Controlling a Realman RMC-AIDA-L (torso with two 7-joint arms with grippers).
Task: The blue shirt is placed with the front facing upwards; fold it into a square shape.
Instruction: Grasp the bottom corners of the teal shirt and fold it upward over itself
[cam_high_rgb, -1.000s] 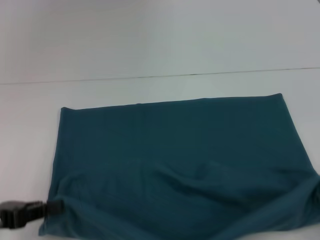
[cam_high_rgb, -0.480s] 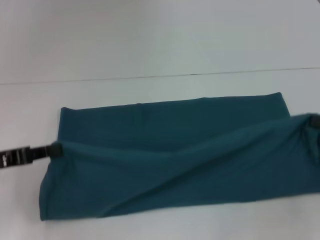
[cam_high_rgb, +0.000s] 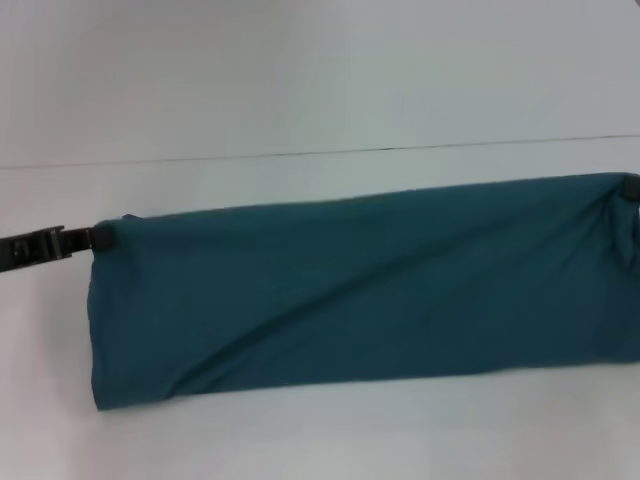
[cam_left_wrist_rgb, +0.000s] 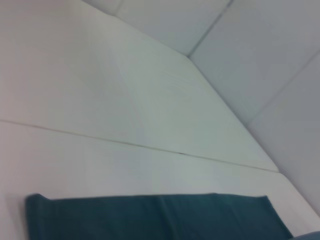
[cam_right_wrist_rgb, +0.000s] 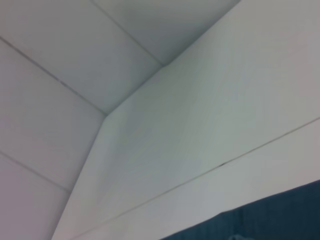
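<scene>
The blue shirt (cam_high_rgb: 350, 290) lies across the white table (cam_high_rgb: 300, 430) as a long teal band, plain side up, with no lettering showing. My left gripper (cam_high_rgb: 98, 238) is shut on the band's far left corner. At the picture's right edge only a dark tip of my right gripper (cam_high_rgb: 631, 188) shows, shut on the far right corner. A diagonal crease runs through the cloth. The left wrist view shows a flat strip of the blue shirt (cam_left_wrist_rgb: 150, 217), and the right wrist view catches a piece of the blue shirt (cam_right_wrist_rgb: 272, 217).
A thin dark seam (cam_high_rgb: 300, 154) crosses the table behind the shirt. Pale wall panels (cam_right_wrist_rgb: 60, 75) rise beyond the table.
Both grippers carried the shirt's near edge up and away from me, over to the far edge. The cloth went from a broad rectangle to a narrower doubled band.
</scene>
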